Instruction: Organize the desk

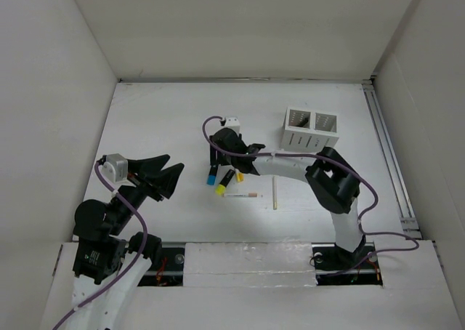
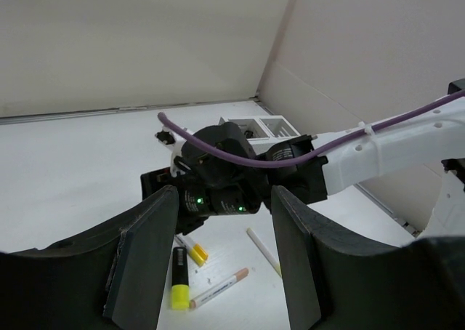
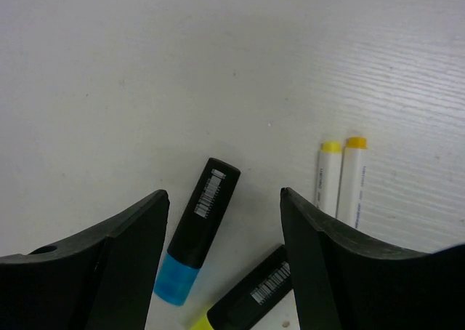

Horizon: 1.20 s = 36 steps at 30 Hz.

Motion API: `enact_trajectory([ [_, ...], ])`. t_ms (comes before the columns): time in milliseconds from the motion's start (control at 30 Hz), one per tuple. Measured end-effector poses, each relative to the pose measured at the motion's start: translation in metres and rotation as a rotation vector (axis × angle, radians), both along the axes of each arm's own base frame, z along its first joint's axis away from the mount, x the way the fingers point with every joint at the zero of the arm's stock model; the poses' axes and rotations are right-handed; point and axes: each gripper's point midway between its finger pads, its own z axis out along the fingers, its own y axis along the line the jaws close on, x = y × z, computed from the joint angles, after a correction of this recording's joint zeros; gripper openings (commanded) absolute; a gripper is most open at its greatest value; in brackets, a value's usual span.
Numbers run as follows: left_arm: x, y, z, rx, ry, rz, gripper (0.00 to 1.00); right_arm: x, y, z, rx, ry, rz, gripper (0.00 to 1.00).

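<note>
**Item: table (image 1: 160, 112).** White, matte, rectangular. It spans the floor of the enclosure under both arms, with a metal rail (image 1: 389, 155) along its right edge.

**Loose on it, centre:**
- blue-capped highlighter (image 3: 196, 232)
- yellow-capped highlighter (image 3: 251, 294)
- two white markers (image 3: 341, 181) with yellow caps, lying side by side
- pink-tipped pen (image 1: 241, 195)
- thin pale stick (image 1: 275, 192)

**Slotted pen holder (image 1: 312, 129).** Upright, behind and to the right of the cluster, apart from it.

**Right gripper (image 3: 225, 250).** Jaws spread wide and holding nothing. It hangs directly over the cluster. The blue-capped highlighter lies on the table below the gap between the fingers and touches neither. Its long axis runs on a steep diagonal, cap towards the wrist, more along the gap than across it, so the jaws would probably close on its long sides.

**Left gripper (image 1: 174, 163).** Jaws wide and empty, pointing at the cluster from the left and clear of it.

**Nearer arm:** the right. The holder also stands on that arm's side.
</note>
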Motion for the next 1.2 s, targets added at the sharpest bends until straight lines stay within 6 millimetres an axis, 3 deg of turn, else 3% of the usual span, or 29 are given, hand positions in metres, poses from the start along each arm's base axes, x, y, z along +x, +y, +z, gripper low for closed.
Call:
enact_trajectory([
  [200,0.000,0.000,0.000,0.001,0.000,-0.003,0.51,-0.005,0.022,-0.021,-0.031,0.031,0.031,0.67],
  [367,-0.001,-0.001,0.000,0.001,0.000,-0.008,0.51,-0.001,0.026,-0.037,-0.071,0.056,0.020,0.63],
  [500,-0.001,-0.001,0.000,0.002,-0.001,-0.011,0.51,0.005,0.027,-0.046,-0.100,0.056,-0.004,0.51],
  [900,-0.002,-0.002,0.000,0.001,0.000,-0.016,0.51,0.011,0.040,-0.047,-0.121,0.037,-0.020,0.50],
  [1100,-0.002,-0.002,0.000,0.001,0.000,-0.017,0.51,0.006,0.042,-0.047,-0.135,0.029,-0.027,0.60],
  [1200,-0.002,-0.002,0.000,0.001,0.000,-0.018,0.51,0.002,0.043,-0.047,-0.147,0.023,-0.030,0.48],
])
